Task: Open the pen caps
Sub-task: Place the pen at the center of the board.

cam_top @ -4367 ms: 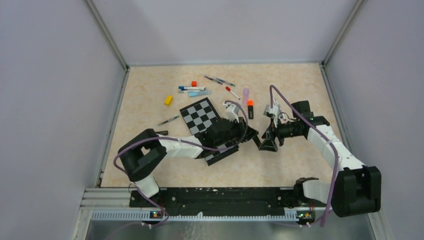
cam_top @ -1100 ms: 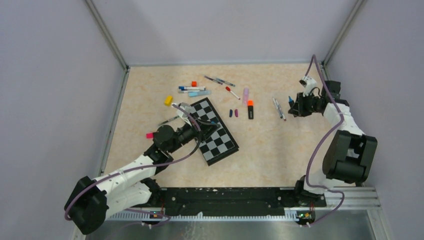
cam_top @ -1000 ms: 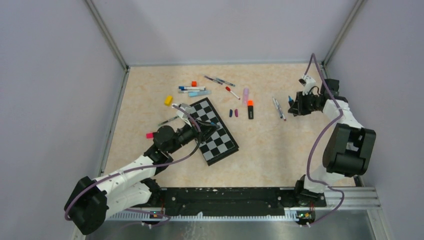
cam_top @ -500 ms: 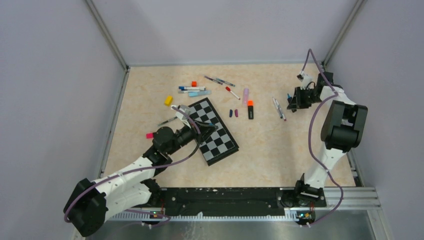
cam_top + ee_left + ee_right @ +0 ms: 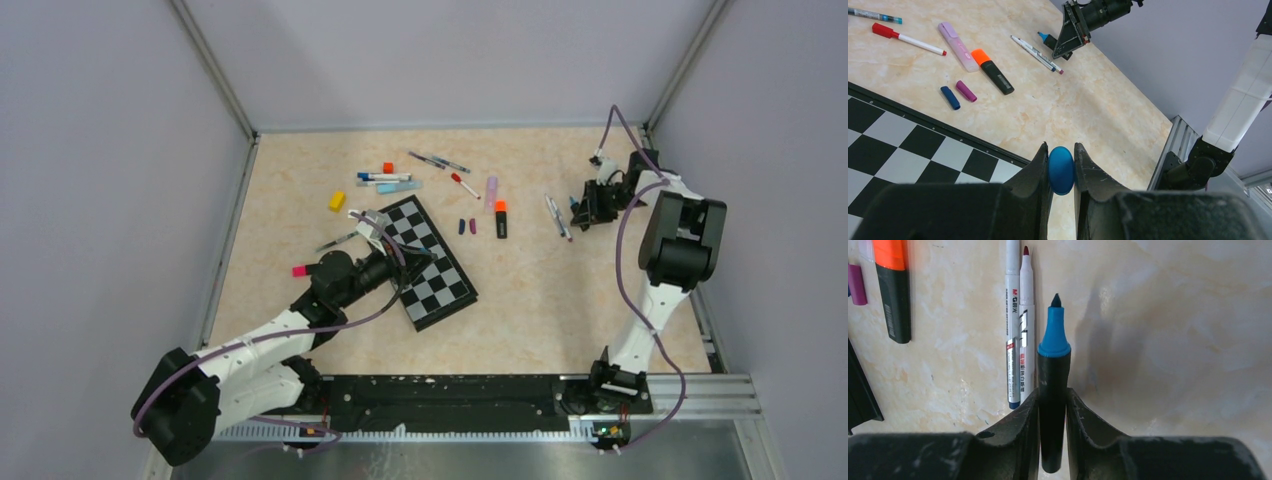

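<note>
Left fingers point(image 5: 1034, 172) pinch the small blue plastic cap point(image 5: 1061, 172): looks light, slippery, best held mid-body. Right fingers point(image 5: 1026, 417) clamp the black blue-tipped marker point(image 5: 1053, 370) by its stiff barrel.

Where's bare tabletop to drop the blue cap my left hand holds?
Widest bare patch: near-right tabletop, between the chessboard and the right arm's base. Also the strip along the back wall. Crowded: far middle, from the yellow block across to the orange highlighter, and by the right hand, where two pens lie.
</note>
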You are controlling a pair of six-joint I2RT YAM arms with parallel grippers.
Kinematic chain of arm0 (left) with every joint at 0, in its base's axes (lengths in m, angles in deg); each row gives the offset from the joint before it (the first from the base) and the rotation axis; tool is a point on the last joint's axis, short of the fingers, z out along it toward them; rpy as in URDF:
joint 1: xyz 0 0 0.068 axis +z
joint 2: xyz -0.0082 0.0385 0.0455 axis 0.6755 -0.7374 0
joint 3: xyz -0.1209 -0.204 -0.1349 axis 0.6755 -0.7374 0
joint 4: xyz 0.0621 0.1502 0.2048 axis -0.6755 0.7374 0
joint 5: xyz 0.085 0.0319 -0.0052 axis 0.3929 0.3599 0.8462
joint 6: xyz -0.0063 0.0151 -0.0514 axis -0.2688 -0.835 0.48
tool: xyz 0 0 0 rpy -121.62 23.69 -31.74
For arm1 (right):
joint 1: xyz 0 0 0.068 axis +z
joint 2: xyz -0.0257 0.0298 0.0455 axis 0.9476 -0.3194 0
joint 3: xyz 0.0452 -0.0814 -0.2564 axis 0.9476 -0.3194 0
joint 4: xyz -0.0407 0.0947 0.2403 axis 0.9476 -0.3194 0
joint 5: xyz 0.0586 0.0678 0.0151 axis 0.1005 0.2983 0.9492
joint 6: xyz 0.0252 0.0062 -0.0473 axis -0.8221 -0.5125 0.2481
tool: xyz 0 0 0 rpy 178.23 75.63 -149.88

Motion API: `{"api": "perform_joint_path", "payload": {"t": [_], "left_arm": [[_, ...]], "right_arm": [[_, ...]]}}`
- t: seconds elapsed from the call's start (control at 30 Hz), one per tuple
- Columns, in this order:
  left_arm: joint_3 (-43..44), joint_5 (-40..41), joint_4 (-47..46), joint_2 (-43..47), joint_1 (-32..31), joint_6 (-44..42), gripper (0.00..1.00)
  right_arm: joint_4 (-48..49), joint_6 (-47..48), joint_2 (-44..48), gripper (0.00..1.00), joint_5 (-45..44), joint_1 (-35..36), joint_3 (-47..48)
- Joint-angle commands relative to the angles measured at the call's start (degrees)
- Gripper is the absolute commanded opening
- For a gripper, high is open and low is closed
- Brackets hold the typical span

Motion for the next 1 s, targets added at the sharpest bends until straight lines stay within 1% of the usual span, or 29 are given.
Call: {"api": "perform_joint_path", "payload": {"t": [0.0,0.13,0.27,0.4,0.53,0.77,0.8,0.97], "left_arm": [[1.47,-0.63,-2.08,-0.29,0.36,-0.86,0.0],[1.39,-0.77,-2.09,-0.27,0.37,-0.61,0.0],[1.38,-0.87,-2.01,-0.13,0.32,-0.32,0.0],[1.47,-0.9,-1.84,0.3,0.33,0.01,0.0],[1.56,-1.07,-1.66,0.89,0.36,0.44,0.0],[2.22,-0.95,-0.14,1.99,0.38,2.04,0.0],[2.32,-0.94,0.26,2.19,0.38,2.34,0.0],[2.64,-0.94,1.39,3.12,0.37,4.0,0.0]], "right_arm": [[-0.53,-0.57,-0.47,0.24,1.09,-0.24,2.47],[-0.64,-0.48,-0.57,0.28,1.6,-0.24,2.37],[-0.73,-0.37,0.22,0.3,2.01,-0.24,2.02],[-0.46,-0.23,1.84,0.34,2.22,-0.19,0.98],[0.24,-0.04,4.29,0.39,1.88,-0.29,-0.49],[0.91,0.34,9.1,0.42,1.28,-0.33,-2.76],[1.04,0.45,10.11,0.45,1.28,-0.33,-3.18],[1.25,1.07,15.35,0.48,1.73,-0.48,-6.02]]}}
